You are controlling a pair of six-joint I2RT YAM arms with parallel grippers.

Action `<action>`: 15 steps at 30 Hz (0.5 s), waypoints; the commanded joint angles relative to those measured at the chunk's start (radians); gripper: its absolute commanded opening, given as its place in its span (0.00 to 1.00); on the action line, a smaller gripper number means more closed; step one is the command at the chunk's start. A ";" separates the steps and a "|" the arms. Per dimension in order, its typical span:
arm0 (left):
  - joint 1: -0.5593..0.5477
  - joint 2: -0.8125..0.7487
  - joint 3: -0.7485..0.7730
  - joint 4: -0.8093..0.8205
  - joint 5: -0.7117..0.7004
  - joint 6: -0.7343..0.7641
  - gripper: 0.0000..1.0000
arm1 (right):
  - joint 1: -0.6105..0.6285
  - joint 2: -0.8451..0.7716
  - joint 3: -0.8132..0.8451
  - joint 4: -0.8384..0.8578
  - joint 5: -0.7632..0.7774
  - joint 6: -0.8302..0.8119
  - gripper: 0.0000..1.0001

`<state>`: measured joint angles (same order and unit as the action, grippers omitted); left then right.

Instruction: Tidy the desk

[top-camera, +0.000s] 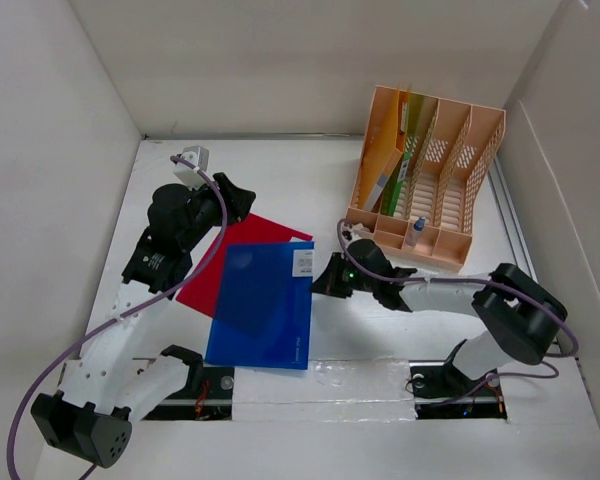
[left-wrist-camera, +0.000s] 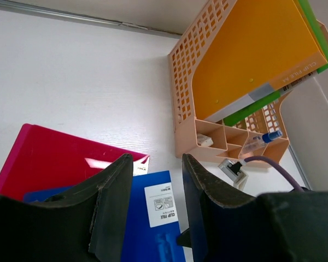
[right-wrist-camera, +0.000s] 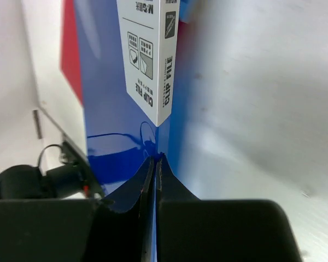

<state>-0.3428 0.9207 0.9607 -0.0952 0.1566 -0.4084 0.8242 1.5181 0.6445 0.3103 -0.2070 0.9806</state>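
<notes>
white wall panels [top-camera: 280, 60] close in the matte white tabletop [top-camera: 280, 180], which fills the whole floor of the view from the arm bases to the far wall. at its far right stands a peach slotted file rack [top-camera: 477, 165], set at a slant near the right wall. an orange folder [left-wrist-camera: 251, 54] and a green folder [left-wrist-camera: 320, 41] stand together in the rack's leftmost slot, the green one behind the orange. a small bottle with a blue cap [top-camera: 417, 232] sits in one of the low front compartments.

left of centre a blue clip file [top-camera: 265, 310] lies flat with a white printed label [right-wrist-camera: 150, 60] at its far right corner. it overlaps a red folder [top-camera: 215, 275], which lies flat beneath it and sticks out to the left and far side.

the left gripper [left-wrist-camera: 157, 164] hangs above the far end of the two flat folders with its fingers apart and nothing between them.

the right gripper [right-wrist-camera: 154, 162] is low at the blue clip file's right edge, just below the label. its fingers are pressed together, tips right at that edge. whether the edge is caught between them cannot be told.
</notes>
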 commanded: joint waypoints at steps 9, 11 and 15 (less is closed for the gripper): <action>0.004 -0.002 -0.002 0.035 0.018 0.010 0.37 | -0.031 0.086 0.006 0.064 -0.025 -0.031 0.55; 0.004 -0.005 -0.002 0.038 0.011 0.010 0.37 | -0.045 0.126 0.001 0.091 -0.061 -0.022 0.60; 0.004 -0.002 -0.002 0.035 0.020 0.010 0.37 | -0.094 0.209 -0.022 0.218 -0.152 -0.002 0.65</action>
<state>-0.3428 0.9226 0.9607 -0.0956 0.1619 -0.4084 0.7578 1.6638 0.6239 0.4210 -0.2874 0.9791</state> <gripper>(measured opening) 0.371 0.644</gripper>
